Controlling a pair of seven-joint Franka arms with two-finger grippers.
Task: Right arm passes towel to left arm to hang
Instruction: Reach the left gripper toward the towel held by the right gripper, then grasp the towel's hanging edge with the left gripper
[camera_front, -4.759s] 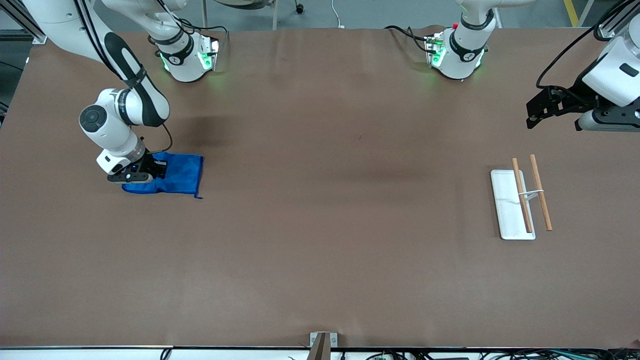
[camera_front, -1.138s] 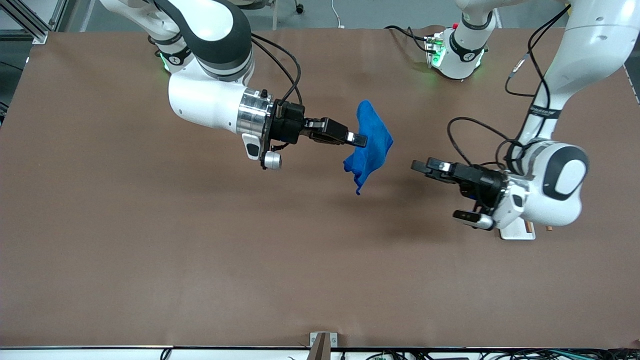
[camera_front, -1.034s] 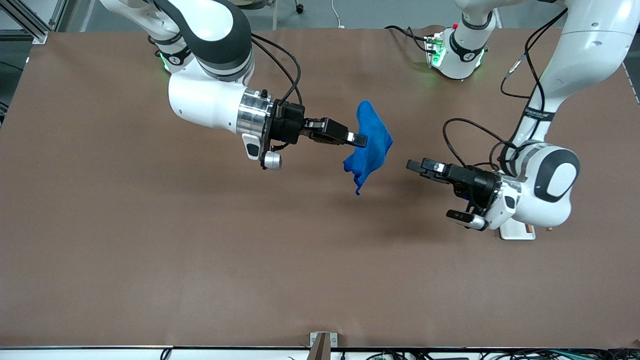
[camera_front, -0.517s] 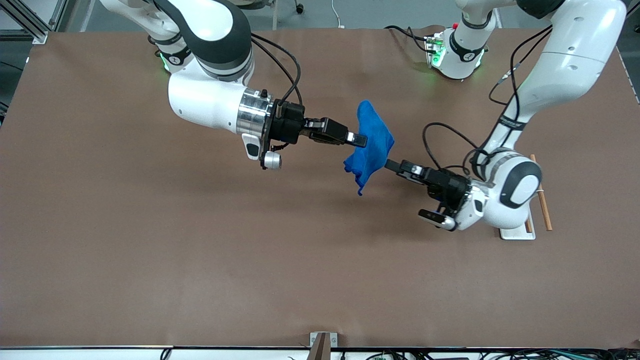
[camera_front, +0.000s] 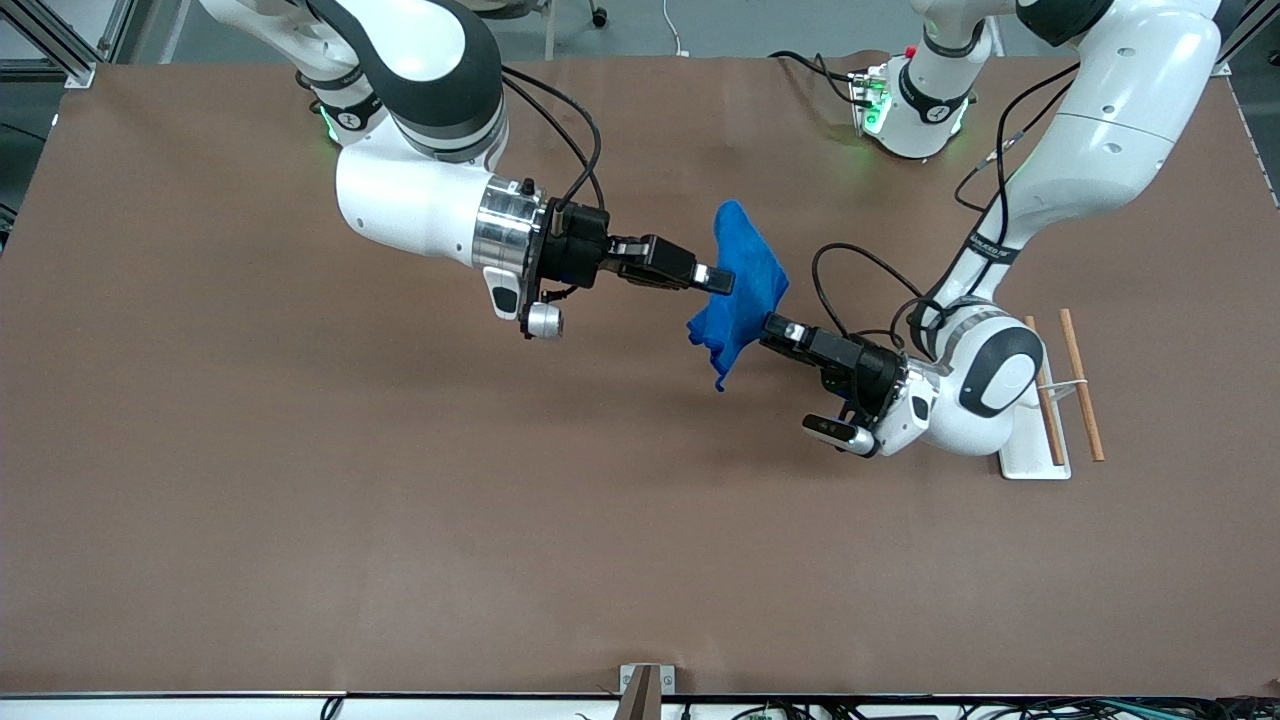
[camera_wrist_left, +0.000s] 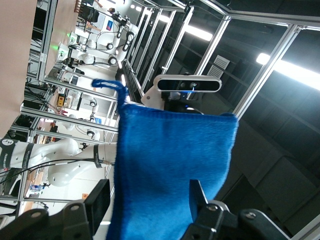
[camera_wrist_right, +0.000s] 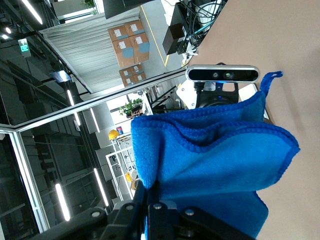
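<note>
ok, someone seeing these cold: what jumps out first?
The bright blue towel hanging in the air over the middle of the brown table, pinched by the shut right gripper. Next, the left gripper at the towel's other edge, its fingers open on either side of the cloth. Last, the white tray with two wooden rods toward the left arm's end of the table.

Over the brown tabletop (camera_front: 400, 500), the right end effector (camera_front: 712, 279) pinches the bright blue soft towel (camera_front: 745, 285); the left end effector (camera_front: 775, 327) touches its edge.
</note>
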